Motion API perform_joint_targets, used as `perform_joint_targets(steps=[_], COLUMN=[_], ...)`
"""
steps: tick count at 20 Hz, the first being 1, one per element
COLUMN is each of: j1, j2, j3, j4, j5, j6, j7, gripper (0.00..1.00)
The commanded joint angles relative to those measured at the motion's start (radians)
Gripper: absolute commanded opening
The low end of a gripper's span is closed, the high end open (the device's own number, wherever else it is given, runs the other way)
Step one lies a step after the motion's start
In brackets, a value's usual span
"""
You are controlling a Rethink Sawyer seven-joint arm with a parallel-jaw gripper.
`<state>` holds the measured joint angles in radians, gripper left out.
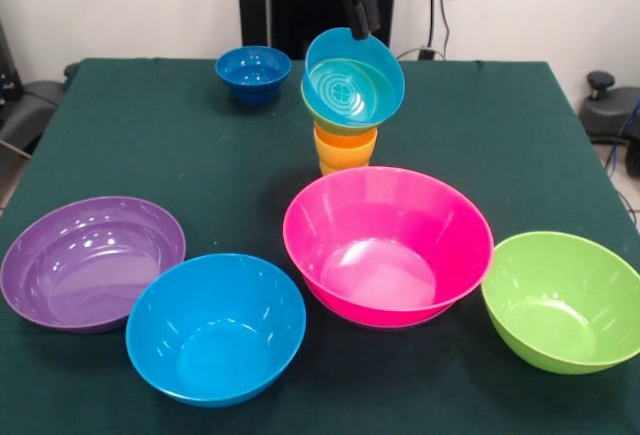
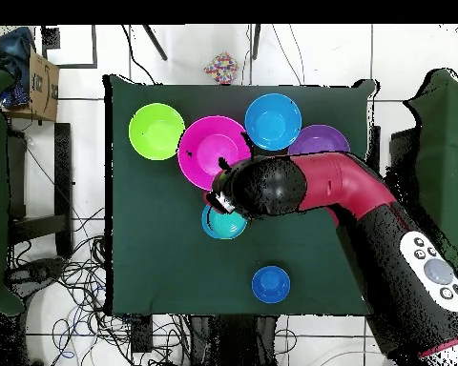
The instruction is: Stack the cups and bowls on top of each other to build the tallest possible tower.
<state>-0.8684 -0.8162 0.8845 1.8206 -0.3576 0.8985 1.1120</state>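
Gripper (image 1: 361, 21) pinching far rim of light blue bowl (image 1: 352, 80) — tilted atop tower (image 1: 346, 125) mid-desk (image 1: 150, 135), behind pink bowl (image 1: 388, 245). Level before release — centre over green bowl's rim (image 1: 335, 125), then release gently.

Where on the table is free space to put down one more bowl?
Bare cloth lies left of the tower, between the small dark blue bowl and the purple bowl, and right of the tower, behind the green bowl. The front row is crowded: the blue bowl and pink bowl sit close together.
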Motion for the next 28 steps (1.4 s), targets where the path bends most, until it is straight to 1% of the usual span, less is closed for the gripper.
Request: perform_joint_targets(steps=[1, 11, 16, 20, 28], j1=[0.009, -0.005, -0.022, -0.016, -0.019], j2=[-0.001, 0.024, 0.037, 0.030, 0.036], j3=[-0.071, -0.085, -0.085, -0.101, -0.113], j4=[0.063, 0.091, 0.108, 0.109, 0.132], j5=[-0.103, -0.153, -0.168, -0.202, -0.230], j6=[-0.067, -0.144, -0.163, -0.178, -0.192], j7=[0.025, 0.029, 0.016, 0.024, 0.029], gripper=[0.00, 0.00, 0.00, 0.00, 0.00])
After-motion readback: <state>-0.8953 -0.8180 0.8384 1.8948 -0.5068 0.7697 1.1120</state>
